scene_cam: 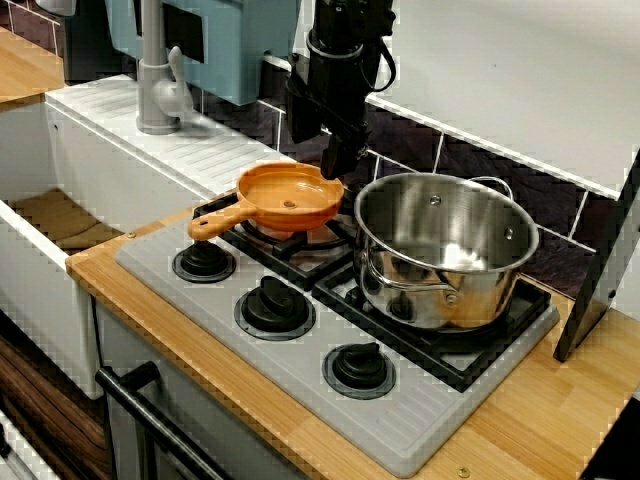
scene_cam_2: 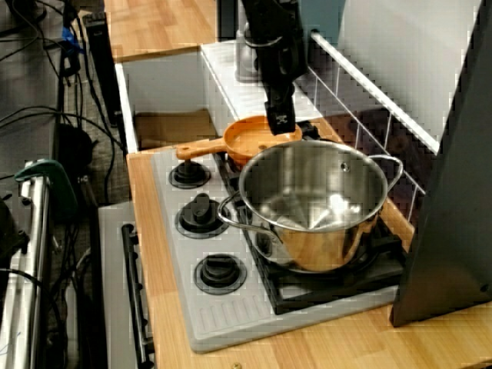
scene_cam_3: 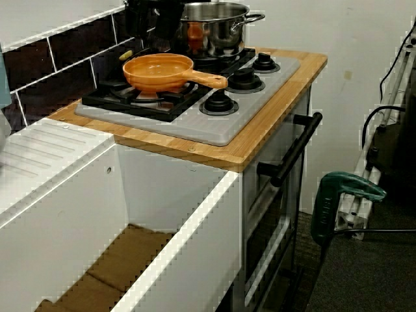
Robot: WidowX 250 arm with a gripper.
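Though blurred, gripper [scene_cam: 337, 166] seemingly over pan [scene_cam: 287, 192].

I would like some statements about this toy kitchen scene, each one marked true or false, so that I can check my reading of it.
1. The orange pan stands on the half of the stove nearer the sink. True.
2. The steel pot has a lid on it. False: it is uncovered, and its inside shows.
3. The end effector is at the far rim of the orange pan. True.
4. The stove has four knobs. False: three knobs stand in a row along its front.
5. The handle of the orange pan points toward the tiled wall. False: it points toward the front, at the row of knobs.
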